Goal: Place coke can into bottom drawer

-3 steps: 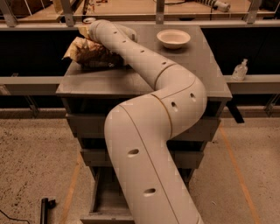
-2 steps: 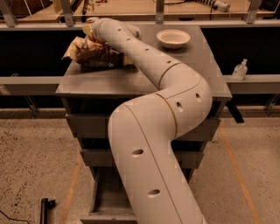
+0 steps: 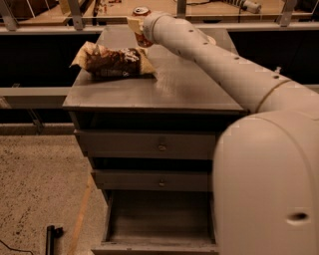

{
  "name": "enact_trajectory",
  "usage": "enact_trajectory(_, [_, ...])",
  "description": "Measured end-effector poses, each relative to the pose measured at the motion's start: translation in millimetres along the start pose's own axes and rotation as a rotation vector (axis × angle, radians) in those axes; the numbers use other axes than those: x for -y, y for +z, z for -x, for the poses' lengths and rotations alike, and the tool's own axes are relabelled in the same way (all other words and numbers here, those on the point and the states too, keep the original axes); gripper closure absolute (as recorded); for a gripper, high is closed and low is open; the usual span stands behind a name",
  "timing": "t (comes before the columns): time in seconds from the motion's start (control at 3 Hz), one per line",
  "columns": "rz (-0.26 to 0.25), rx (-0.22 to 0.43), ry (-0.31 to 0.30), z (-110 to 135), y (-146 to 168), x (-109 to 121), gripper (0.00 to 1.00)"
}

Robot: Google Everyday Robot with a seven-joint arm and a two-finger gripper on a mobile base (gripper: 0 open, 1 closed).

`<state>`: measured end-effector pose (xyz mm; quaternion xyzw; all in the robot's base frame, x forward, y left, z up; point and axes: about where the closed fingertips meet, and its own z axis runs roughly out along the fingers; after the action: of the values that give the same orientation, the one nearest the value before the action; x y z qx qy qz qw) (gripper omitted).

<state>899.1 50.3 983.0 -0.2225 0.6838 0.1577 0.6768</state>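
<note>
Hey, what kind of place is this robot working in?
Probably a robot test lab, not a home: a lone grey cabinet on a speckled floor, metal railing behind it, and the gripper at a coke can near the cabinet's back.

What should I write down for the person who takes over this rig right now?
Gripper: above the back of the cabinet top, jaws closed on the coke can, just behind the chip bag.
Bottom drawer: pulled open, no can in it.
Done: can grasped.
Left: bring the can down to the drawer and release it inside.
</note>
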Motion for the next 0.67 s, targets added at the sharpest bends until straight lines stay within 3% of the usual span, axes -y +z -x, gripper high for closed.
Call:
enact_trajectory(0.33, [0.038, 0.025, 0.021, 16.1, -61.4, -19.0, 1.00])
enact_trajectory(0.67, [0.037, 0.024, 0.019, 16.0, -60.7, -18.6, 1.00])
